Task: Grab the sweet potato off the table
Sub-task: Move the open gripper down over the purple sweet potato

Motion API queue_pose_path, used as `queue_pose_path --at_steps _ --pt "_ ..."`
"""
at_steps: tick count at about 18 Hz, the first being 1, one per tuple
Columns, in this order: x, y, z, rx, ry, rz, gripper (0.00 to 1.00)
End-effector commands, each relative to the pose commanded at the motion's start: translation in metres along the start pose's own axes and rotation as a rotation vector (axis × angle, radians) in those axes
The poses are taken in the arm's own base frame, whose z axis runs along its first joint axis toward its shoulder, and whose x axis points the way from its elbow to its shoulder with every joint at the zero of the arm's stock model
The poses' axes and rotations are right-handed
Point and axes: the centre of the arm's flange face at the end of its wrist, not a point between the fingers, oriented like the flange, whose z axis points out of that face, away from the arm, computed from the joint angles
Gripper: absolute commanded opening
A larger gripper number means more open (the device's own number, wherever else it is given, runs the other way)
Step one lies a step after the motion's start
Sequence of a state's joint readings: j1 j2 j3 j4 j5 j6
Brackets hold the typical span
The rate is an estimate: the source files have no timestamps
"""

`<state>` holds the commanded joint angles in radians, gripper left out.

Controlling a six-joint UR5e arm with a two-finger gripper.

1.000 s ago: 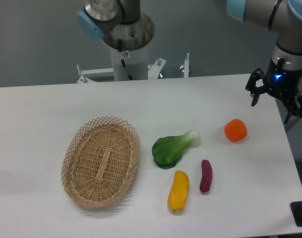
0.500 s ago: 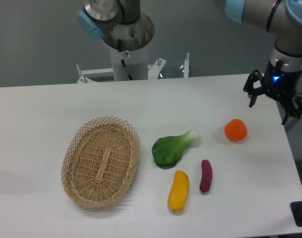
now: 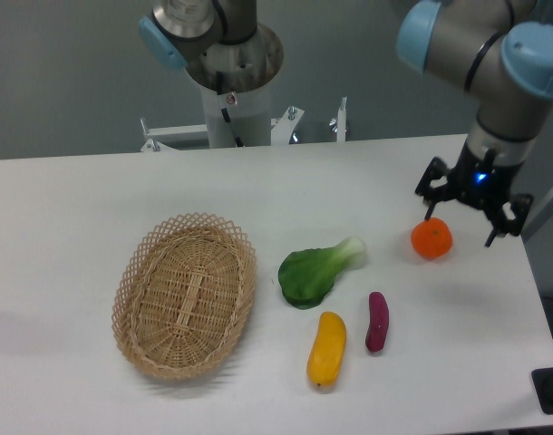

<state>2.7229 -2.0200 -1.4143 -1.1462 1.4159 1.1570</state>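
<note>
My gripper (image 3: 468, 219) hangs open, fingers spread and holding nothing, right beside and slightly above the orange fruit (image 3: 431, 238) at the far-right part of the table (image 3: 95, 190). The sweet potato (image 3: 376, 321) lies flat on the table, nearer the camera than the orange fruit and off to its left in the picture, so from my gripper it sits toward the front edge and leftward, well apart. Its long axis runs roughly front to back, tilted only a little; I judge the fingers should close across its narrow width. The yellow vegetable (image 3: 326, 348) lies just beside it on the side away from the orange fruit, close but not touching, nearly parallel; easy to clip by mistake. The green leafy vegetable (image 3: 315, 272) sits left of the orange fruit, the wicker basket (image 3: 185, 294) further left. No brands, labels or readable writing visible anywhere.
</note>
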Motion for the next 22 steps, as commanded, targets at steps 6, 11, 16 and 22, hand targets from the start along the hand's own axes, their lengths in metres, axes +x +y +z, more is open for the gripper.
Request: queue_pose_path --at_steps 6,11,16,22 --pt "0.005 -0.021 0.065 0.000 0.001 0.024 1.00" --pt "0.023 -0.021 0.108 0.002 -0.028 0.053 1.00" --pt "0.048 -0.017 0.145 -0.034 -0.060 0.079 1.00" --pt "0.064 -0.026 0.157 -0.042 -0.043 0.051 1.00"
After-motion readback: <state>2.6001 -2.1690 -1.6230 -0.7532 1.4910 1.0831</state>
